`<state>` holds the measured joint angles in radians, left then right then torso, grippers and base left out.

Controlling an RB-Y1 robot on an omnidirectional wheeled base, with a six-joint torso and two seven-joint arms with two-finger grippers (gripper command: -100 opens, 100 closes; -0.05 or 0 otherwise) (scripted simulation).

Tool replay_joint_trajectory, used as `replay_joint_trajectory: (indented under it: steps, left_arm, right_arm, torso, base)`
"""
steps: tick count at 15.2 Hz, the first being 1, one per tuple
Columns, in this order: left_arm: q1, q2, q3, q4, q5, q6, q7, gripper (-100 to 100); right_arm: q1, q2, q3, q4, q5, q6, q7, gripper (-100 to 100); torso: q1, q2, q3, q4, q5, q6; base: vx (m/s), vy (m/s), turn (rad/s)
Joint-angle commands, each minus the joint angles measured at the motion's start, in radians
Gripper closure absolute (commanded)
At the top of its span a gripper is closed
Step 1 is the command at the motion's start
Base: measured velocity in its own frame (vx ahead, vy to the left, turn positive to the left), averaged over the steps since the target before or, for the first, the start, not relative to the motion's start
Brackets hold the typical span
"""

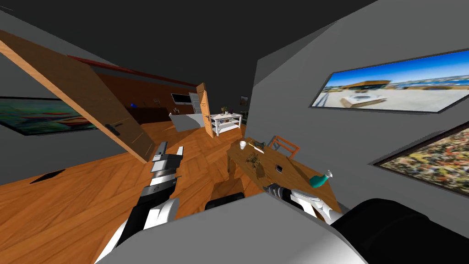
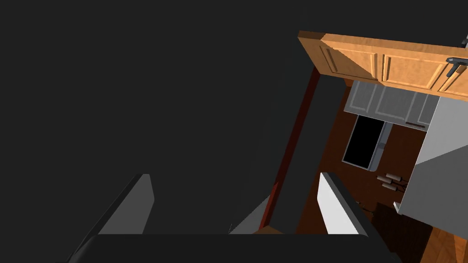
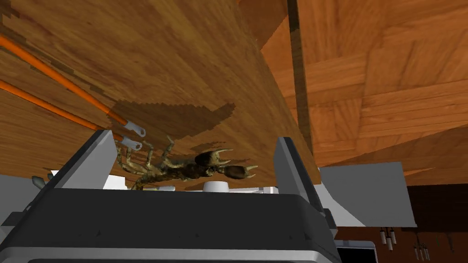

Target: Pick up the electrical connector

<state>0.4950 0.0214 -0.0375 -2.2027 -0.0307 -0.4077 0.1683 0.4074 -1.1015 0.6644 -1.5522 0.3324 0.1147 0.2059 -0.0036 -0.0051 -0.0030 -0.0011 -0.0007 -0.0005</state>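
Note:
Two thin orange leads ending in white ring-shaped tips (image 3: 133, 129), which look like the electrical connector, lie against the wooden table top (image 3: 151, 55). They sit just past one fingertip of my right gripper (image 3: 192, 137). That gripper is open and hovers low over the table with nothing between its fingers. In the head view the right arm (image 1: 280, 192) reaches over the near end of the table (image 1: 297, 176). My left gripper (image 1: 171, 147) is held up in front of me over the floor, open and empty.
On the table are a brown crab-like figure (image 3: 192, 168), a white cup (image 1: 242, 145), a small dark flat object (image 1: 278, 168) and a teal vase (image 1: 319, 179). An orange chair (image 1: 285, 146) stands behind it. An open wooden door (image 1: 91, 105) stands at my left.

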Motion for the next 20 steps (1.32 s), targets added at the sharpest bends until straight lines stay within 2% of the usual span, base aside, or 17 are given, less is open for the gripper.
replay_joint_trajectory:
  steps: [1,5,7,8,10,11,12,16,17,18,19,20]
  left_arm:
    - [0.0,0.0,0.0,0.0,0.0,0.0,0.0,0]
    - [0.0,0.0,0.0,0.0,0.0,0.0,0.0,0]
    - [0.0,0.0,0.0,0.0,0.0,0.0,0.0,0]
    - [0.0,0.0,0.0,0.0,0.0,0.0,0.0,0]
    - [0.0,0.0,0.0,0.0,0.0,0.0,0.0,0]
    - [0.0,0.0,0.0,0.0,0.0,0.0,0.0,0]
    - [0.0,0.0,0.0,0.0,0.0,0.0,0.0,0]
    - [0.0,0.0,0.0,0.0,0.0,0.0,0.0,0]
    - [0.0,0.0,0.0,0.0,0.0,0.0,0.0,0]
    - [0.0,0.0,0.0,0.0,0.0,0.0,0.0,0]
    - [0.0,0.0,0.0,0.0,0.0,0.0,0.0,0]
    - [0.0,0.0,0.0,0.0,0.0,0.0,0.0,0]
  right_arm:
    - [0.002,-0.028,0.023,0.001,0.006,0.018,0.013,-100]
    - [0.038,-0.101,0.088,0.051,0.052,0.047,0.066,-100]
    - [0.038,-0.101,0.088,0.051,0.052,0.047,0.066,-100]
    - [0.053,-0.124,0.112,0.066,0.067,0.056,0.084,-100]
    - [0.053,-0.124,0.112,0.066,0.067,0.056,0.084,-100]
    - [0.059,-0.127,0.104,0.048,0.065,0.063,0.079,-100]
    - [0.052,-0.098,0.103,0.08,0.07,0.059,0.087,-100]
    - [0.037,-0.041,0.099,0.136,0.077,0.052,0.098,-100]
    - [0.035,-0.032,0.098,0.146,0.078,0.051,0.1,-100]
    - [0.041,-0.049,0.097,0.127,0.077,0.054,0.096,-100]
    - [0.041,-0.045,0.097,0.13,0.078,0.053,0.097,100]
    - [0.041,-0.046,0.097,0.13,0.077,0.053,0.097,100]
  torso:
    - [0.0,0.0,0.0,0.0,0.0,0.0]
    - [0.0,0.0,0.0,0.0,0.0,0.0]
    - [-0.001,0.001,0.0,0.0,0.0,0.001]
    - [0.001,0.001,0.001,0.0,0.0,0.001]
    - [0.002,0.002,0.001,0.0,0.0,0.0]
    - [0.003,0.002,0.001,0.0,0.001,0.001]
    - [0.004,0.002,0.001,0.001,0.001,0.001]
    - [0.005,0.003,0.002,0.001,0.001,0.001]
    - [0.004,0.003,0.002,0.001,0.001,0.001]
    - [0.004,0.003,0.002,0.001,0.001,0.001]
    - [0.005,0.003,0.002,0.001,0.001,0.001]
    - [0.005,0.003,0.002,0.001,0.001,0.001]
  base:
    - [0.029,-0.053,0.191]
    - [0.031,-0.074,0.308]
    - [0.022,-0.069,0.107]
    - [0.014,-0.043,0.163]
    - [0.008,-0.04,0.132]
    - [0.003,-0.018,0.014]
    - [-0.001,-0.015,0.045]
    - [-0.007,-0.024,0.083]
    - [-0.011,-0.028,0.073]
    - [-0.006,-0.016,0.024]
    - [-0.002,-0.006,0.001]
    - [0.0,0.0,0.0]
